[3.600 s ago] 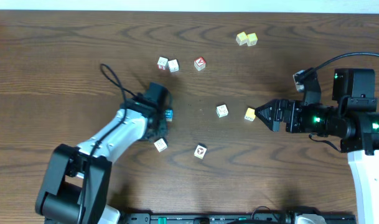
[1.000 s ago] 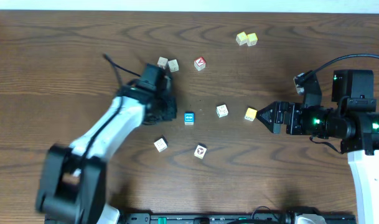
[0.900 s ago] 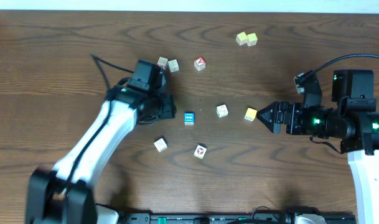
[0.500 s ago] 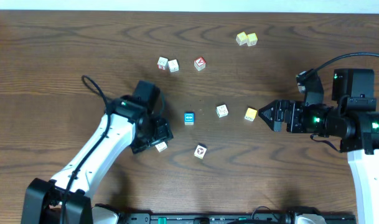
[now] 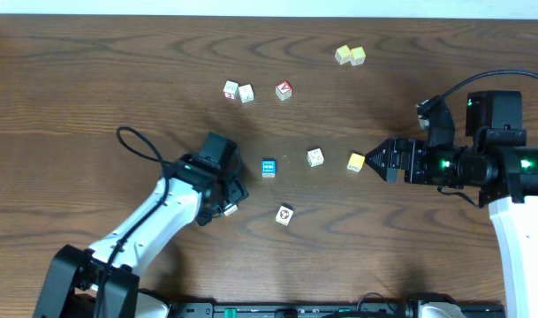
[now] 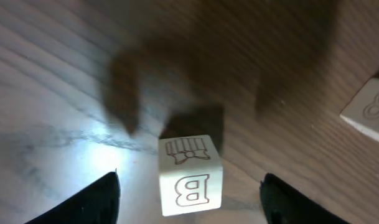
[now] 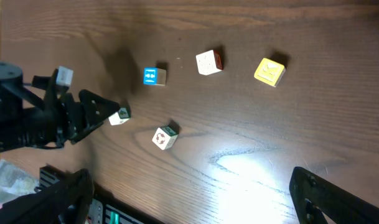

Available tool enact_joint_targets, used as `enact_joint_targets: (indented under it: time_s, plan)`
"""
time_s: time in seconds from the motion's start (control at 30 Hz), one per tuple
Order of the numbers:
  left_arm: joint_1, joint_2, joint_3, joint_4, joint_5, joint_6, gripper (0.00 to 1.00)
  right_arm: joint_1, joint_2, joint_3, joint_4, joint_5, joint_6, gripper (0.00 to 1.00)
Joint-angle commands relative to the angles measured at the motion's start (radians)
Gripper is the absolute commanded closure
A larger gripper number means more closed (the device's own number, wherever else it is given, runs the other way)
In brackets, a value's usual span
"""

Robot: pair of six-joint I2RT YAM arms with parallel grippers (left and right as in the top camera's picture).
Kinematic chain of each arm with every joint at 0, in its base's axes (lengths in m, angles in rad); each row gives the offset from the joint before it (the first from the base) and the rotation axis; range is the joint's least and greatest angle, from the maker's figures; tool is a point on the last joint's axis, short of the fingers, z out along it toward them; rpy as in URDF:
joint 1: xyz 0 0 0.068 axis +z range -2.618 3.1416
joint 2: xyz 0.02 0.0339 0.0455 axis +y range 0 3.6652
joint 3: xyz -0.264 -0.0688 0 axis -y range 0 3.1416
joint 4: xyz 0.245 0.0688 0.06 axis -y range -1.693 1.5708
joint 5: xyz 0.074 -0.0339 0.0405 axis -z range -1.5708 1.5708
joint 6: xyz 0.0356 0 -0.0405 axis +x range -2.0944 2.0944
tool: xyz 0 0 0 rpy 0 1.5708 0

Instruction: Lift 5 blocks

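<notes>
Five blocks lie mid-table: a blue-faced one, a white one, a yellow one, one with a red-and-black mark, and a cream one printed with a B. My left gripper is open and low over the B block, which sits on the wood between the two fingers, touching neither. My right gripper hangs open just right of the yellow block, with nothing in it.
At the back stand a pale yellow-green pair of cubes, a red-topped cube and two white cubes. A black cable loops off the left arm. The right arm's base fills the right edge.
My left arm swung from beside the blue block toward the front of the table and came over the B block, its jaws now wide. The right arm barely moved.
</notes>
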Motion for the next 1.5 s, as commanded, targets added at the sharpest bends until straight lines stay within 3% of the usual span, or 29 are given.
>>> enact_joint_targets:
  time_s: [0.0,0.33,0.9,1.0,1.1,1.47]
  plan:
    - [-0.027,0.006,-0.031,0.01,-0.036,-0.068,0.35,-0.016,0.004,0.018,0.0,0.002,-0.013,0.02]
    - [-0.038,0.006,-0.054,0.015,-0.116,-0.1,0.58,-0.015,0.004,0.018,0.0,0.002,-0.013,0.02]
    - [-0.039,0.06,-0.054,0.019,-0.115,-0.099,0.6,-0.016,0.004,0.018,0.0,0.002,-0.013,0.02]
    - [-0.038,0.06,-0.053,0.027,-0.116,-0.095,0.66,-0.015,0.004,0.018,0.0,0.002,-0.013,0.02]
    - [-0.038,0.06,-0.045,0.037,-0.116,-0.042,0.7,-0.016,0.004,0.018,0.0,0.002,-0.013,0.02]
    - [-0.038,0.06,0.027,0.143,-0.116,0.389,0.71,-0.016,0.004,0.018,0.0,0.002,-0.013,0.02]
